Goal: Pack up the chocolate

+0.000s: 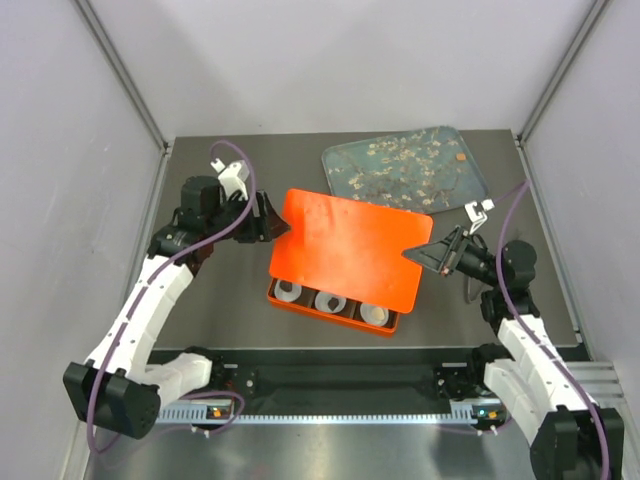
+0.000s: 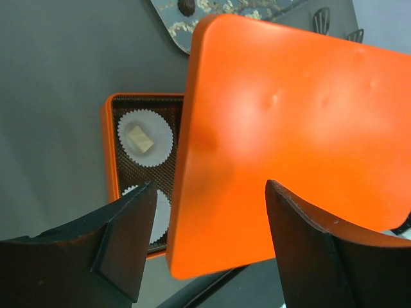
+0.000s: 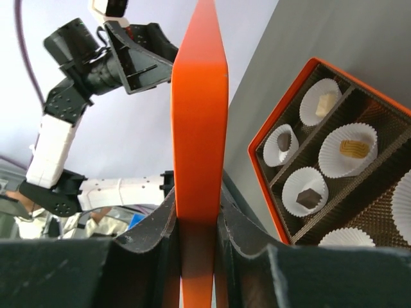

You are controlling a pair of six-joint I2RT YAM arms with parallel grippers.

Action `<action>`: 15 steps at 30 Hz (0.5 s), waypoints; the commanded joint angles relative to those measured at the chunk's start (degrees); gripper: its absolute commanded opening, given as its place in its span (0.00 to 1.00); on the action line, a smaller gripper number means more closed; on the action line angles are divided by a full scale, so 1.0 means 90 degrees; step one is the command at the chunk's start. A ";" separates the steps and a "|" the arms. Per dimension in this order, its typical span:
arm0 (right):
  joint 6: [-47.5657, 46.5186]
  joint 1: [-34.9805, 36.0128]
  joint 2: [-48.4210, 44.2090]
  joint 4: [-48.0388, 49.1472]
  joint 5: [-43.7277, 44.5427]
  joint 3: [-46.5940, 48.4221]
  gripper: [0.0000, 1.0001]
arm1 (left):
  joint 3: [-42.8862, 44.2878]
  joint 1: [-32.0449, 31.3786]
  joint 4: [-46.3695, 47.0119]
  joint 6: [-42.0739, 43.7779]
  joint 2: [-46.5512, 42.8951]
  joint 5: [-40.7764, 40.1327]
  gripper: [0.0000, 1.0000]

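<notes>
The orange lid (image 1: 345,250) hangs tilted over the orange box (image 1: 300,303). My right gripper (image 1: 432,255) is shut on the lid's right edge; the right wrist view shows the lid edge-on, clamped between its fingers (image 3: 199,205). My left gripper (image 1: 272,225) is open at the lid's left edge, its jaws spread on either side of the lid's corner (image 2: 210,189). In the box (image 3: 270,192), white paper cups hold chocolates: a pale piece (image 3: 326,102), a dark round one (image 3: 283,139), a tan one (image 3: 352,149) and a dark square (image 3: 308,197). The left wrist view shows a pale piece (image 2: 140,140).
A blue-grey blossom-print tray (image 1: 405,168) lies at the back right, with one small brown piece (image 1: 459,157) on it; a dark piece (image 2: 187,8) shows on the tray in the left wrist view. Grey walls stand on both sides.
</notes>
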 commanded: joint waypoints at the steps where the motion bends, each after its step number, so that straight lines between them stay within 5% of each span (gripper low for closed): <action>1: 0.0693 -0.0073 0.0199 0.1647 -0.0251 -0.0128 0.00 | -0.0383 0.0432 0.0328 0.0011 -0.0067 0.1089 0.73; 10: 0.0830 -0.0092 0.0707 0.2370 -0.0242 -0.0304 0.00 | -0.1136 0.0981 0.1753 -0.0809 0.0177 0.2761 0.70; 15: 0.0782 -0.0092 0.0893 0.2420 -0.0076 -0.0460 0.05 | -0.1400 0.0981 0.2477 -0.1395 0.0265 0.2850 0.61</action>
